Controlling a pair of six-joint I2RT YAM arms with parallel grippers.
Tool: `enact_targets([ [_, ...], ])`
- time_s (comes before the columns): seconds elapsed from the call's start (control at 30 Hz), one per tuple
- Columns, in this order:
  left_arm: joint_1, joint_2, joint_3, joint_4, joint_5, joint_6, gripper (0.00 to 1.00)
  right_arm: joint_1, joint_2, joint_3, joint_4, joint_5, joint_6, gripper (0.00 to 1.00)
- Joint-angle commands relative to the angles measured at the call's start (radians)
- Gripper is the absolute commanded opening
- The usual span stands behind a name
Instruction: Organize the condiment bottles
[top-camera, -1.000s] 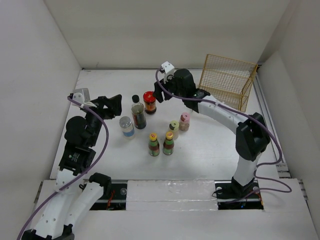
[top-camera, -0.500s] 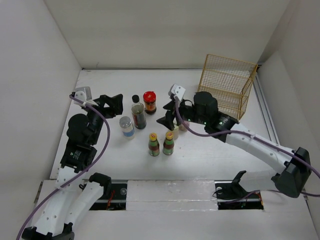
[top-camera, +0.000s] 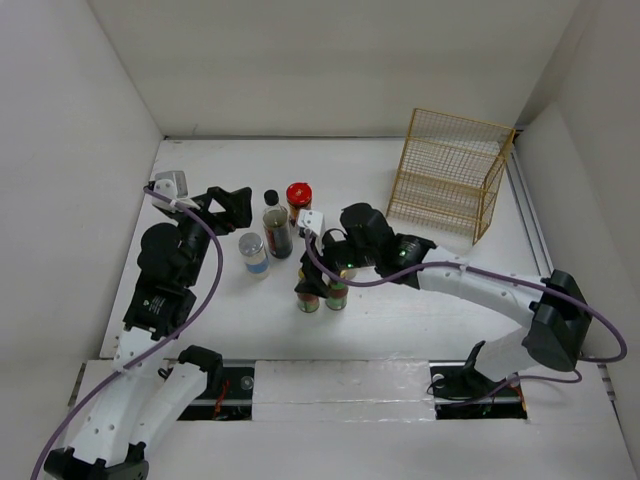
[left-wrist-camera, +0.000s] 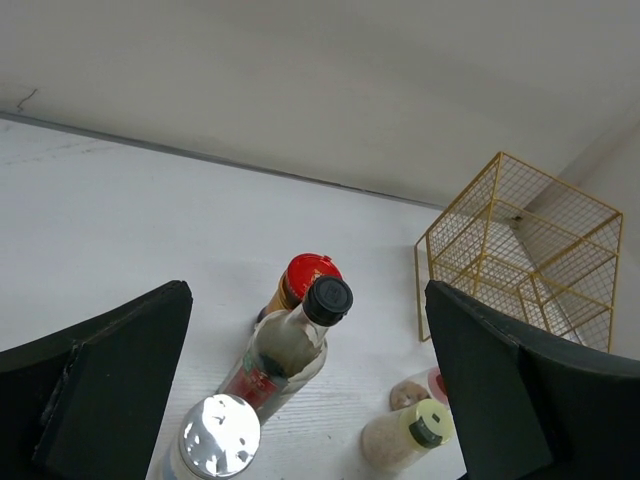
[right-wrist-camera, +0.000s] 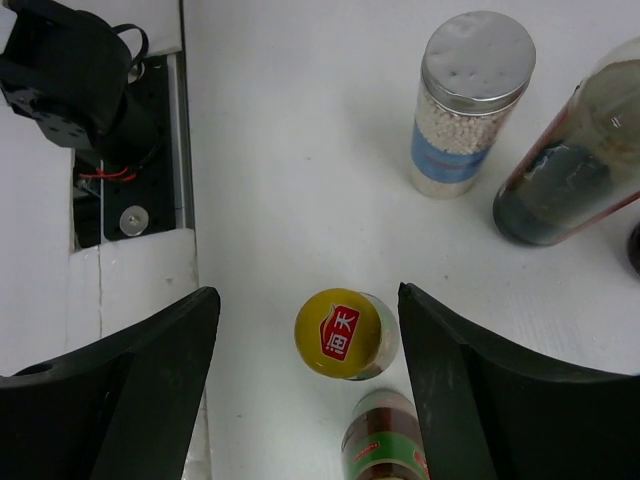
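Well — condiment bottles (top-camera: 277, 232) upright, capped.

Gold wire basket (top-camera: 445, 170), shiny metal jar lid (right-wrist-camera: 478, 57)

White across worktop (top-camera: 420, 300). Gold square-grid mesh on wire basket (left-wrist-camera: 520, 250). Red lid on small jar (left-wrist-camera: 310, 272); black cap on dark tall bottle (left-wrist-camera: 327, 298). Silver lid, blue label band on grain jar (right-wrist-camera: 470, 100). Yellow cap bearing red emblem on front bottle (right-wrist-camera: 338, 332); green-red label on neighbouring bottle (right-wrist-camera: 385, 445). Yellow-capped shaker (left-wrist-camera: 425, 428); pink-capped shaker (left-wrist-camera: 438, 385). Black on left claw (top-camera: 238, 208) and right claw (right-wrist-camera: 307, 292).
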Motion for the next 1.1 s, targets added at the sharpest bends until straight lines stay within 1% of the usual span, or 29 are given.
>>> enact_targets([
  [0.0, -0.003, -0.013, 0.003, 0.034, 0.009, 0.000, 1.00, 0.006, -0.020, 0.028, 0.025, -0.012, -0.018, 0.78],
  [0.17, -0.003, -0.013, 0.003, 0.032, 0.007, 0.000, 1.00, 0.006, -0.002, 0.018, 0.025, -0.002, -0.006, 0.74],
  [0.33, -0.003, -0.024, 0.003, 0.045, 0.007, 0.000, 1.00, 0.006, 0.008, 0.009, 0.025, 0.077, -0.006, 0.74],
  [0.4, -0.003, -0.024, 0.003, 0.034, 0.007, 0.000, 1.00, 0.006, 0.017, 0.000, 0.049, 0.077, -0.006, 0.73],
  [0.43, -0.003, -0.024, 0.003, 0.045, 0.020, 0.000, 1.00, 0.006, 0.026, 0.000, 0.049, 0.077, -0.006, 0.70],
  [0.53, -0.003, -0.035, 0.003, 0.045, 0.011, 0.000, 1.00, 0.006, 0.035, 0.000, 0.059, 0.113, -0.006, 0.67],
  [0.6, -0.003, -0.035, 0.003, 0.045, 0.010, 0.000, 1.00, 0.006, 0.046, 0.000, 0.059, 0.113, -0.006, 0.53],
  [0.8, -0.003, -0.036, 0.003, 0.045, 0.021, 0.000, 1.00, 0.015, 0.055, 0.000, 0.071, 0.123, 0.003, 0.52],
  [0.83, -0.003, -0.036, 0.003, 0.045, 0.021, 0.000, 1.00, 0.015, 0.055, 0.000, 0.080, 0.123, 0.003, 0.41],
  [0.9, -0.003, -0.045, 0.003, 0.045, 0.021, 0.000, 1.00, 0.024, 0.067, 0.009, 0.080, 0.123, 0.003, 0.35],
  [0.97, -0.003, -0.058, 0.003, 0.045, 0.021, 0.000, 1.00, 0.033, 0.067, 0.021, 0.080, 0.139, 0.003, 0.24],
  [1.03, -0.003, -0.058, 0.003, 0.045, 0.021, 0.000, 1.00, 0.033, 0.067, 0.031, 0.097, 0.124, 0.003, 0.21],
  [1.07, -0.003, -0.058, 0.003, 0.045, 0.021, 0.000, 1.00, 0.033, 0.052, 0.040, 0.132, 0.123, 0.003, 0.17],
])
